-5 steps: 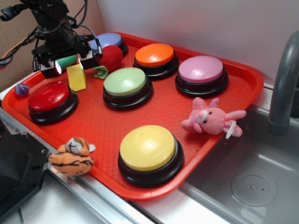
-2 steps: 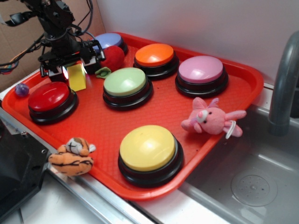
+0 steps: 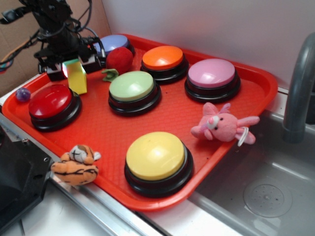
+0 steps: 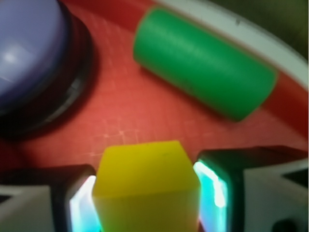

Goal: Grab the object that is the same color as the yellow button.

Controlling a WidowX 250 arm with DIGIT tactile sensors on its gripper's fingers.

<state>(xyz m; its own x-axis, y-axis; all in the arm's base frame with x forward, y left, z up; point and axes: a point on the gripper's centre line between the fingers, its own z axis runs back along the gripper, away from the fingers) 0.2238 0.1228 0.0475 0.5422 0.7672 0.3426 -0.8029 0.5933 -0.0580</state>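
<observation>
**Claw clamped on the yellow block at the tray's back left corner**

The gripper sits over the far left corner of the red tray, and the yellow block is right between its fingers. The wrist view settles it: the block fills the gap, with a glowing finger pad pressed to one side and the other pad tight against the opposite face. That is a firm grasp on the block. From the outside the block looks tilted, top leaning left, its lower end down near the tray floor; contact with the tray is hard to judge.

Just beside the block on the near side sits the red button. Behind the gripper is the blue button, also seen at the left of the wrist view. A green cylinder lies on its side beyond the block, near the tray's rim.

The yellow button sits well apart at the front edge of the tray. Between are the green button, orange button and pink button. A red ball rests by the blue button, a pink plush lies at the right, and a tiger plush hangs on the front rim.
</observation>
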